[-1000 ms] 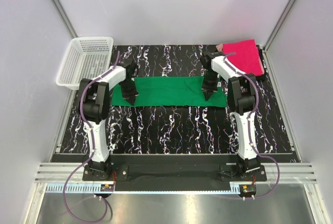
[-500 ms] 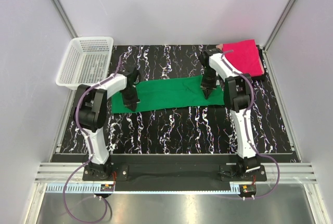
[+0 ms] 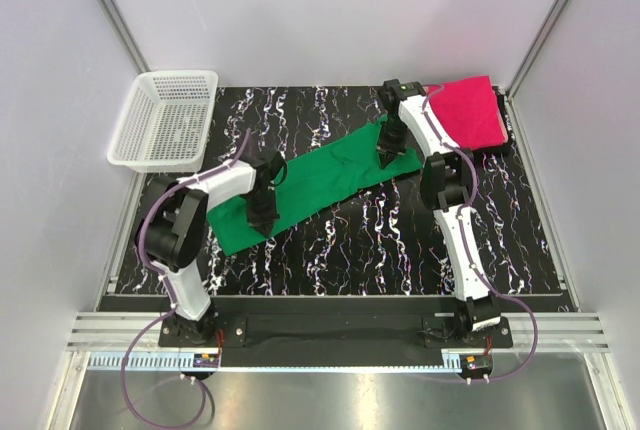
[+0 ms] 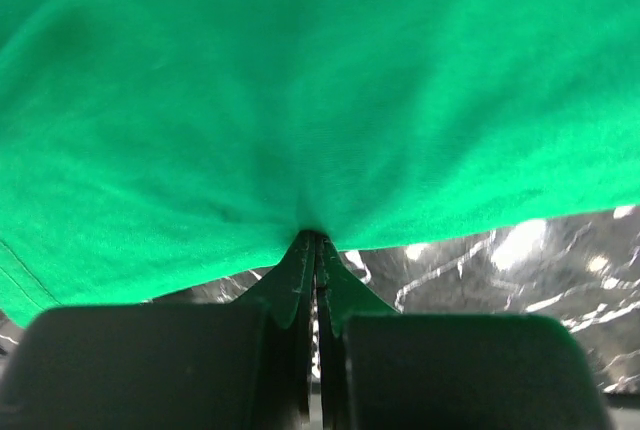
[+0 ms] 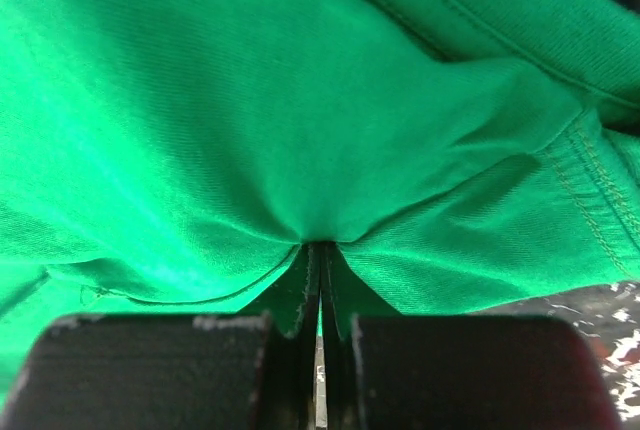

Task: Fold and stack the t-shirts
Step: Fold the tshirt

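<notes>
From above, we see a black white-veined marble-pattern tabletop (image 3: 340,245) closed in by pale plain walls (image 3: 330,10), with a white plastic mesh basket (image 3: 165,120) at its far left corner. A hot pink cloth t-shirt (image 3: 470,110) lies at the far right corner. A bright green cloth t-shirt (image 3: 320,180), folded into a long strip, lies across the middle. The left gripper (image 3: 263,218) sits on its nearer left end, and the right gripper (image 3: 385,157) sits on its farther right end, just beside the pink one.

A second ago the strip lay level from left to right. Now it slants, its left end drawn toward the arm bases and its right end pushed toward the back wall.

The left wrist view gives what the overhead cannot. The left gripper's fingers are clenched on a pinch of green cloth, which puckers at the tips. Marble shows below the shirt's edge.

In the right wrist view, the right gripper's fingers are likewise clamped on a gathered fold of the green shirt. A stitched hem (image 5: 590,200) runs down the right side, and a sliver of marble shows in the corner.
</notes>
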Motion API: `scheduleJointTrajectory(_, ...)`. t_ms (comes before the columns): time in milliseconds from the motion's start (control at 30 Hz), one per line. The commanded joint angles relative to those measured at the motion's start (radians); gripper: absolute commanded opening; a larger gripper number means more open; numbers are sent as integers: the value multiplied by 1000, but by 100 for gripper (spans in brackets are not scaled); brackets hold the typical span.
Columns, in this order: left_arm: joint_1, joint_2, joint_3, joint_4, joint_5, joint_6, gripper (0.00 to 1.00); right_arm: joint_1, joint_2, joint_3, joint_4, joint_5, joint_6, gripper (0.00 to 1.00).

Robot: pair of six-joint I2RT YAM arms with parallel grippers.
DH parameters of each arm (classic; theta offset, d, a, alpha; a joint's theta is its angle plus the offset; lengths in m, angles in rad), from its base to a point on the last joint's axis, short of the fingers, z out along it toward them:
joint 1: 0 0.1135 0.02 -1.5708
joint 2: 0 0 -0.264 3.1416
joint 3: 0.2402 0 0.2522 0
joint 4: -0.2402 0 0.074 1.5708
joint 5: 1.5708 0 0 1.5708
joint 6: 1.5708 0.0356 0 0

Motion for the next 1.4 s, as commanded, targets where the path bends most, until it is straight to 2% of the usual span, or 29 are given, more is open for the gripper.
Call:
scheduleJointTrajectory(0, -53, -29, -24, -30, 73, -22, 0, 3, 63, 32, -68, -74, -2, 0)
scheduleJointTrajectory(267, -220, -6, 16, -43, 120, -61, 0, 2, 89, 86, -38, -117, 0, 0)
scheduleJointTrajectory(467, -303, -25, 24, -50, 140, -91, 0, -1, 123, 141, -5, -147, -26, 0)
scheduleJointTrajectory(667, -311, -127, 25, -89, 4, -117, 0, -12, 121, 133, 47, -184, -49, 0)
scheduleJointTrajectory(700, -308, -135, 41, -108, -33, -120, 0, -14, 96, 120, 48, -175, -57, 0)
scheduleJointTrajectory(800, -268, -170, 44, -100, -62, -143, 13, -18, 28, 87, 61, -137, -83, 0)
scheduleJointTrajectory(833, -238, -180, 42, -92, -62, -150, 14, -23, 13, 83, 59, -121, -82, 15)
scheduleJointTrajectory(867, -222, -198, 45, -86, -62, -152, 17, -34, -3, 75, 58, -123, -82, 18)
scheduleJointTrajectory(900, -207, -206, 51, -72, -62, -152, 24, -37, -41, 54, 58, -121, -83, 18)
scheduleJointTrajectory(933, -176, -213, 56, -69, -65, -151, 32, -40, -61, 41, 61, -111, -83, 22)
scheduleJointTrajectory(1033, -107, -203, 59, -63, -65, -134, 33, -46, -121, 0, 64, -124, -86, 27)
scheduleJointTrajectory(1067, -87, -195, 56, -61, -52, -125, 33, -46, -130, -11, 64, -126, -88, 35)
scheduleJointTrajectory(1100, -70, -189, 47, -54, -44, -115, 33, -44, -144, -25, 64, -126, -88, 37)
scheduleJointTrajectory(1367, 32, -135, 31, -15, -50, -23, 35, -46, -159, -40, 64, -89, -92, 41)
